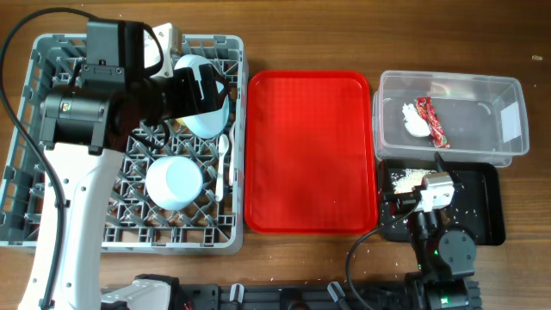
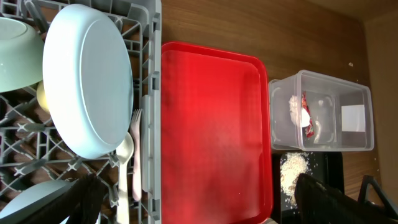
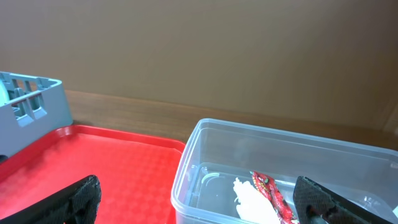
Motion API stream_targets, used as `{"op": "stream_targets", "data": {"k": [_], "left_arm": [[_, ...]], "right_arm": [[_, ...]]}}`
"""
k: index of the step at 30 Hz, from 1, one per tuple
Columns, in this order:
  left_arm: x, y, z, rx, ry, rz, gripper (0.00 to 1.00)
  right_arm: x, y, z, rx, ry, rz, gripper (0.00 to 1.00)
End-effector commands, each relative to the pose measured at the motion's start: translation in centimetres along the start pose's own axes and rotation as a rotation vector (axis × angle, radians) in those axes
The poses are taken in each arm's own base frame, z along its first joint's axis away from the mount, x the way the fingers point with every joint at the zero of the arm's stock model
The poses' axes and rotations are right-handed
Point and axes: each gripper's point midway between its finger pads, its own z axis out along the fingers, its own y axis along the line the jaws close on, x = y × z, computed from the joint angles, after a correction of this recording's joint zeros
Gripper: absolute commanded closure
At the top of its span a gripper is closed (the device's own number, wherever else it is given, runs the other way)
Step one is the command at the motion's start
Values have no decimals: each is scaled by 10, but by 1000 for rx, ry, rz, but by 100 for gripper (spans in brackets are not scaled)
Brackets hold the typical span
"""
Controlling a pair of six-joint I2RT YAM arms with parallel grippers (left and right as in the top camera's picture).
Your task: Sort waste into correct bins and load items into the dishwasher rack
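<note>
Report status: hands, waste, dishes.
Left hand, right hand open, empty. Plate, bowl, spoon in rack. Napkin, wrapper in tub; scraps on black tray. Nothing in the way.

We can read no words, numbers or brand marks in any view. The white label (image 1: 511, 126) on the end wall of the clear tub (image 1: 448, 79) looks blank to us from overhead and from the left wrist. The red wrapper (image 1: 431, 120) lying inside that tub carries some pale print. It is too small and blurred for us to make out a single letter, even from the right wrist, where it shows closest.
</note>
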Motion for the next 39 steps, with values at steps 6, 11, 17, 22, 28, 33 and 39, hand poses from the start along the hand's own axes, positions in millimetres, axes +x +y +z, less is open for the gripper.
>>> {"op": "stream_targets", "data": {"k": [6,11,17,22,28,33,39], "left_arm": [[-3,10,5,-56,-5,21,0],[-4,6,-19,-66,-72,42,0],[17,-10,-100,-37,-253,92,0],[72,-8,-154,-30,-318,107,0],[151,27,-138,-34,-336,102,0],[152,43,-96,43,-538,137,0],[118,34,-82,187,-874,272,0]], "right_arm": [[-3,1,-1,-7,-16,-13,0],[-3,1,-1,-7,-16,-13,0],[-3,1,-1,-7,-16,-13,0],[-3,1,-1,-7,-16,-13,0],[-3,1,-1,-7,-16,-13,0],[-3,1,-1,-7,-16,-13,0],[-3,1,-1,-7,-16,-13,0]]}}
